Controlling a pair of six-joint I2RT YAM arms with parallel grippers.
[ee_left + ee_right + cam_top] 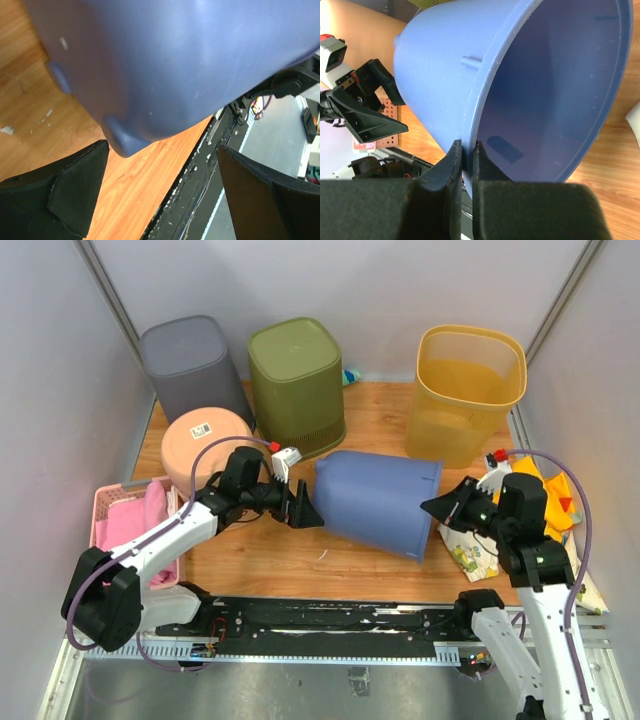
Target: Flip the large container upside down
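Observation:
The large blue container [375, 502] lies on its side on the wooden table, its base to the left and its open mouth to the right. My right gripper [443, 506] is shut on its rim; in the right wrist view the two fingers pinch the rim wall [470, 125] between them, gripper [467, 150]. My left gripper [300, 508] is open at the container's base and holds nothing. In the left wrist view the blue base [175, 60] fills the top, above and between the spread jaws of the left gripper [162, 175].
At the back stand an upside-down grey bin [192, 365], an upside-down green bin [297, 385] and an upright yellow bin [467, 390]. A peach bin [205, 445] sits behind the left arm. A pink basket [105, 502] is at the left, cloths [560, 490] at the right.

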